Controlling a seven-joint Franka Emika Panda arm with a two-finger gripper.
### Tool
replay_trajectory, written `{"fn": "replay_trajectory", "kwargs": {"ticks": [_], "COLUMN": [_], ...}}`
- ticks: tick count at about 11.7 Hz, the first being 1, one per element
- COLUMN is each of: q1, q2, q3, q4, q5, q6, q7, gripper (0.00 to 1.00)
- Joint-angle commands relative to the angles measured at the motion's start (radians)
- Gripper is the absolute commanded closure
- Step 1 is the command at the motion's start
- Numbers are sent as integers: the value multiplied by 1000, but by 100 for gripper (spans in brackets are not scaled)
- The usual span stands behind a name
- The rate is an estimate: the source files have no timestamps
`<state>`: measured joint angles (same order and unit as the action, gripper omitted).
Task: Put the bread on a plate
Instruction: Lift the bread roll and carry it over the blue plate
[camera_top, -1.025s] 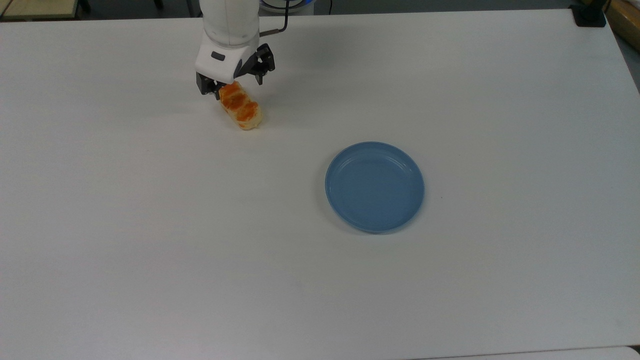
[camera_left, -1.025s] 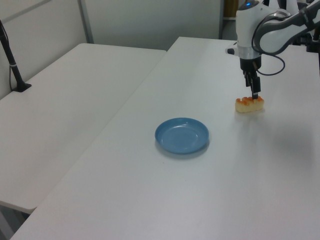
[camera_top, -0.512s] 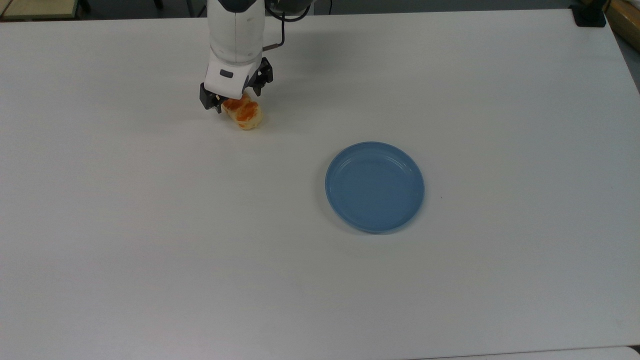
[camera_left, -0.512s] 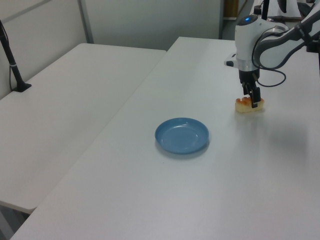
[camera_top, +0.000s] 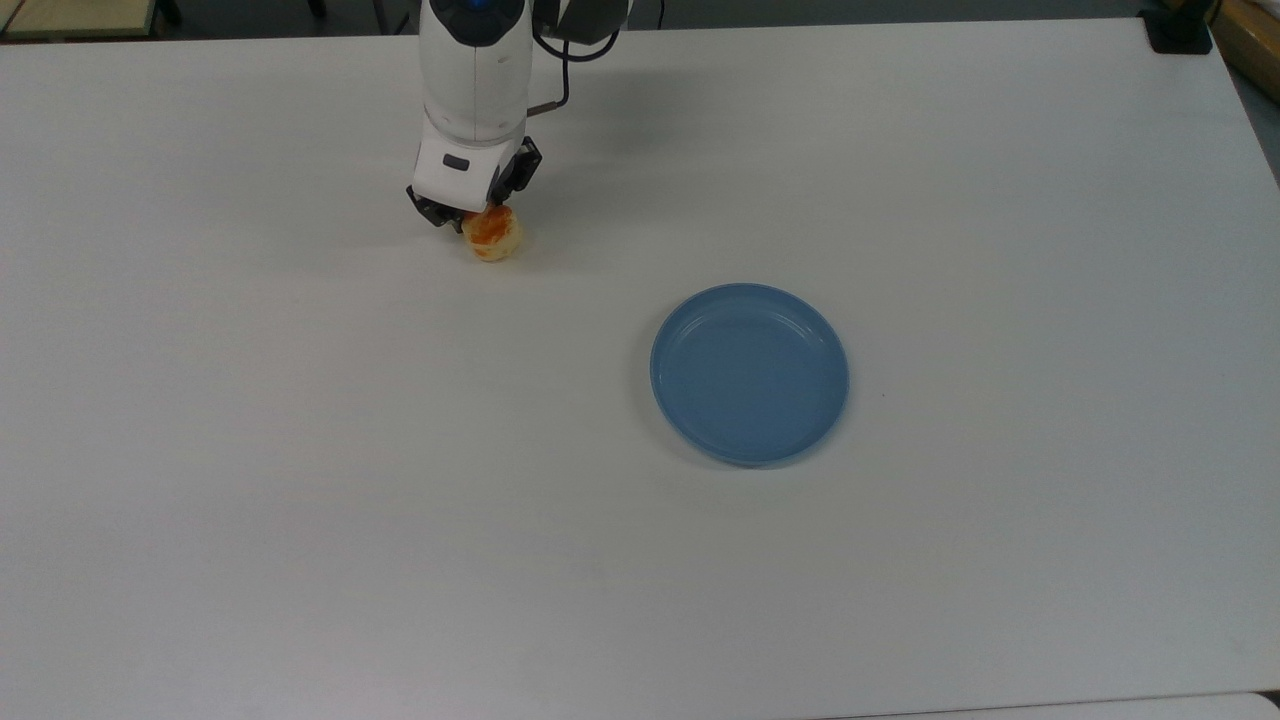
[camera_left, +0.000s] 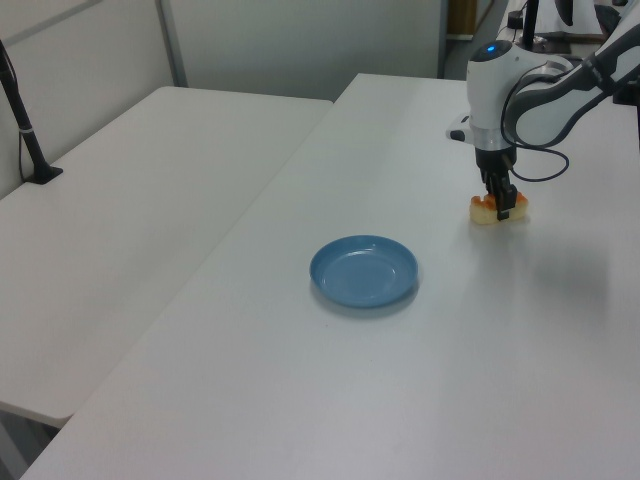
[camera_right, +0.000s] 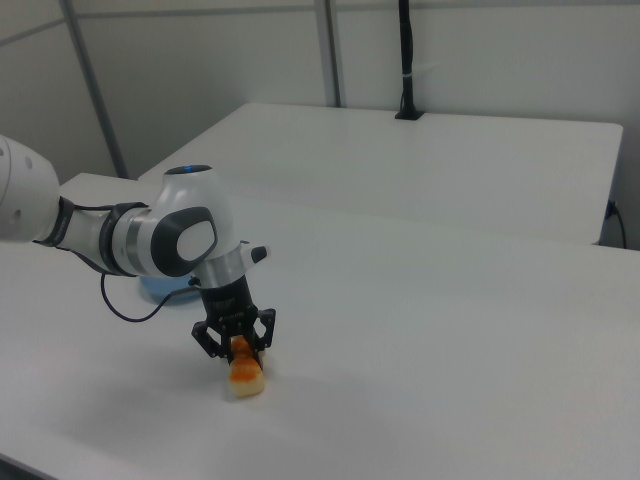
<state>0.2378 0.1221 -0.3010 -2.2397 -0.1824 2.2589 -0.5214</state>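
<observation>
Bread (camera_top: 494, 235): lying on the white table (camera_top: 300, 450), near the far edge in the top view, well apart from the plate. Not yet lifted.

Gripper (camera_right: 235, 350): reaching straight down over the bread, its fingers (camera_right: 264, 331) closing in on either side of the roll, so the grasp is judged under way.

Plate (camera_top: 749, 373): blue, sitting bare on the table, nothing lying in it.

Progress: early stage. Reaching is looking finished and closing is under way; lifting, carrying across to the plate and releasing are all remaining.
</observation>
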Motion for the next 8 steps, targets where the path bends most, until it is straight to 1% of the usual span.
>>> {"fn": "replay_trajectory", "kwargs": {"ticks": [1,2,3,5,6,7,8], "q1": [20,20,17,14,11,9,5], "q2": [-33,-45,-51,-59,-64,-65,-64], "q3": [-20,-20,-18,-21,-21,-20,-7], "q4": [-12,14,72,204,259,296,361], "q5": [-3,0,7,49,55,73,101], "q6": [11,-17,-85,-230,-284,-318,-375], "q7": [26,26,24,9,17,26,64], "gripper": [67,67,67,67,67,67,67]}}
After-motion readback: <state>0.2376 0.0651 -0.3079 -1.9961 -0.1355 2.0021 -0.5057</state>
